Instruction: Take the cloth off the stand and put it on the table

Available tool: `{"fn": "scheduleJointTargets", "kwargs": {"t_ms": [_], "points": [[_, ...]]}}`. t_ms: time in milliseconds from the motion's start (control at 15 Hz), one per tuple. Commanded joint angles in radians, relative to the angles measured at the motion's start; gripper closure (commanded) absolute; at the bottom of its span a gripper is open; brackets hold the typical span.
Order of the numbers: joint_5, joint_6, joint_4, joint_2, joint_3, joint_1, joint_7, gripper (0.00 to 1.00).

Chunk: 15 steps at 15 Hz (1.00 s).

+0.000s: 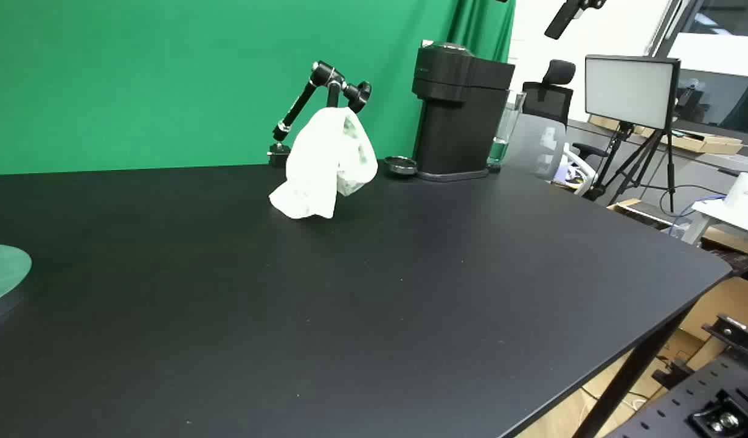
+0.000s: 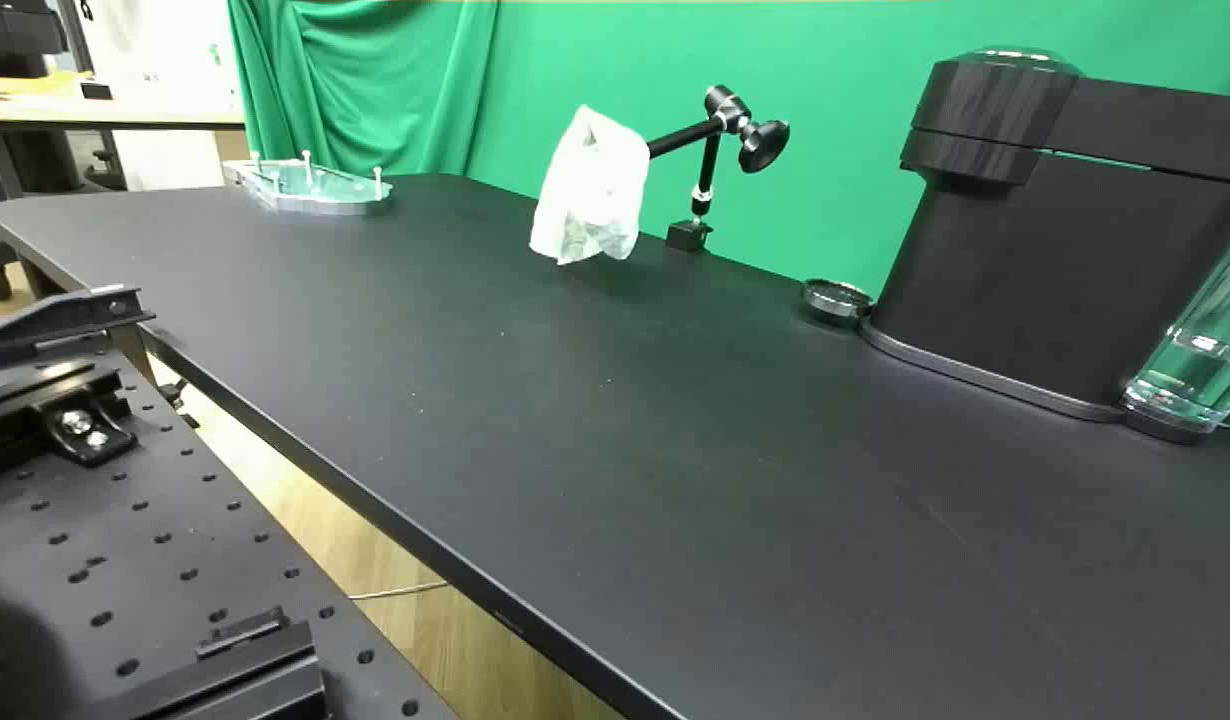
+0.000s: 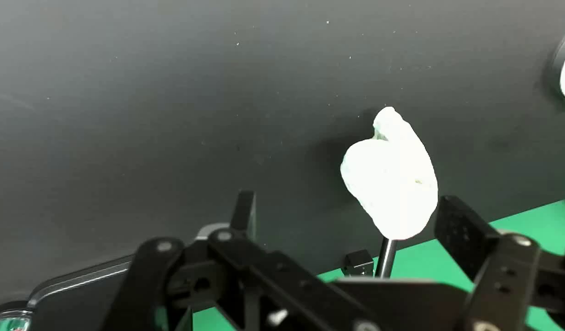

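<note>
A white cloth with faint green marks hangs over the end of a black jointed stand. The cloth shows in both exterior views (image 1: pixel 325 161) (image 2: pixel 593 190) and in the wrist view (image 3: pixel 392 179). The stand (image 1: pixel 300 106) (image 2: pixel 687 138) is at the back edge of the black table (image 1: pixel 349 304) (image 2: pixel 675 480); its rod (image 3: pixel 386 258) shows below the cloth in the wrist view. My gripper (image 3: pixel 347 209) is open and empty, its fingers wide apart, with the cloth ahead, nearer the right finger. One dark finger (image 1: pixel 568 21) shows at the top of an exterior view, above the table.
A black coffee machine (image 1: pixel 459 115) (image 2: pixel 1065 260) with a clear water tank (image 2: pixel 1200 340) stands near the stand, a small round tray (image 1: pixel 401 165) (image 2: pixel 835 298) between them. A clear, pegged object (image 2: pixel 310 190) lies at the table's far end. A green curtain (image 1: pixel 167 79) hangs behind.
</note>
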Motion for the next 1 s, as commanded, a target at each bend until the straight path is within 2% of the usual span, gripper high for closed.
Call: {"fn": "scheduleJointTargets", "kwargs": {"t_ms": [0,667,933], "points": [[0.009,-0.003,0.002,0.003,0.015,-0.016,-0.007,0.0],[0.009,-0.003,0.002,0.003,0.015,-0.016,-0.008,0.0],[0.01,0.043,0.046,0.099,0.039,0.0,-0.001,0.0]]}}
